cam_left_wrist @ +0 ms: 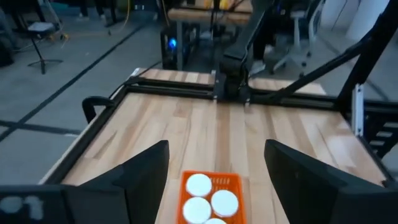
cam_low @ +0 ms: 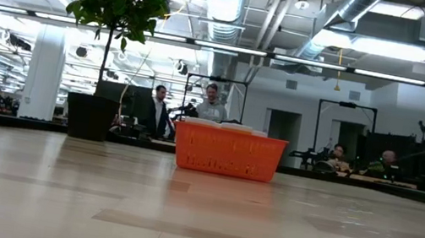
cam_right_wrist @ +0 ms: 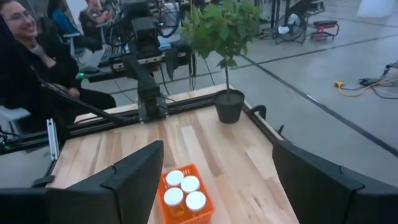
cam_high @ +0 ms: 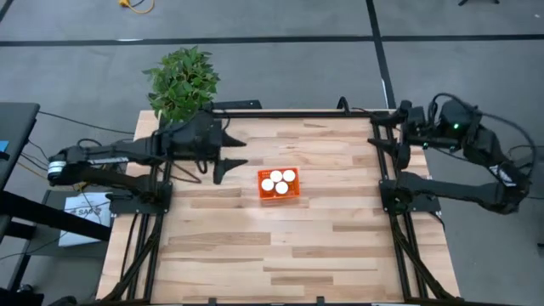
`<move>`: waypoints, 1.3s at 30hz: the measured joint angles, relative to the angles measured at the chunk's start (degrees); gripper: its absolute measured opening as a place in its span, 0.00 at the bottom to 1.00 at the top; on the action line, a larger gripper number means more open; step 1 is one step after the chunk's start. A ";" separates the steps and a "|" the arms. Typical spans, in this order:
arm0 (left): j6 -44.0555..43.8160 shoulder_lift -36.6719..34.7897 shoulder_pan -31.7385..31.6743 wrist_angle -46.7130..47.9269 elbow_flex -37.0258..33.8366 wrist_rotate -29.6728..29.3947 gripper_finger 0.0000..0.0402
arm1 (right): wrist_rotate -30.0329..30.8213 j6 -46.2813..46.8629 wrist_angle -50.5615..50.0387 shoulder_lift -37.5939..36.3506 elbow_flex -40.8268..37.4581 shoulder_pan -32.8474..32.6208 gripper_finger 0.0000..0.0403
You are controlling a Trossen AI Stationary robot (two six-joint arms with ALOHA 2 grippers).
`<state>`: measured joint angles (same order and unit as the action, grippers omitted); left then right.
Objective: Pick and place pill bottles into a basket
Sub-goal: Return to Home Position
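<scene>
Presently, left tool (cam_left_wrist: 217, 146) is held above the worktop (cam_high: 297, 246), fingers spread wide, nothing gripped. Basket (cam_low: 228, 156) is seen just ahead of it, four bottles (cam_high: 278, 180) stood inside. Right tool (cam_right_wrist: 217, 149), likewise spread, is held farther from basket.

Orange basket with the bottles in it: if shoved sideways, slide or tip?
Probably slides: the basket sits low and wide on the smooth wood table. Its mesh walls look thin, so may flex under a squeeze. The four pill bottles fill it, so they should shift little.
</scene>
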<state>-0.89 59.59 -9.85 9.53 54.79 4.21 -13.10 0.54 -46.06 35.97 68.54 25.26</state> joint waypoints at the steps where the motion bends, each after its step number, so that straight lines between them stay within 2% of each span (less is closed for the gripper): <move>1: -0.81 -1.45 0.00 -2.62 -2.90 0.00 0.63 | 0.07 0.47 1.13 -1.55 -2.39 0.00 0.74; 9: -7.15 -7.91 -0.02 -26.34 -24.24 -0.81 0.63 | 3.22 4.02 10.78 -14.70 -21.41 0.02 0.74; 15: -11.89 -8.63 0.00 -38.23 -33.48 -1.95 0.63 | 3.15 4.44 17.07 -24.58 -32.50 -0.04 0.74; 22: -16.56 -8.64 0.00 -51.81 -42.89 -3.71 0.63 | 4.23 7.89 18.49 -35.20 -42.12 -0.02 0.74; 29: -20.37 -8.67 0.60 -61.01 -50.30 -4.04 0.63 | 3.45 10.53 21.92 -34.52 -44.94 -0.86 0.74; 35: -19.72 -8.68 2.23 -61.74 -52.62 -6.62 0.63 | 1.20 11.63 25.47 -34.93 -48.50 -3.71 0.74; 39: -19.73 -8.61 3.18 -61.89 -54.19 -9.85 0.63 | 2.97 13.54 28.04 -34.94 -51.64 -6.36 0.74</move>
<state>-20.62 50.98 -6.67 -52.36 0.60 -5.64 -10.13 14.09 -18.02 1.04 16.91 18.90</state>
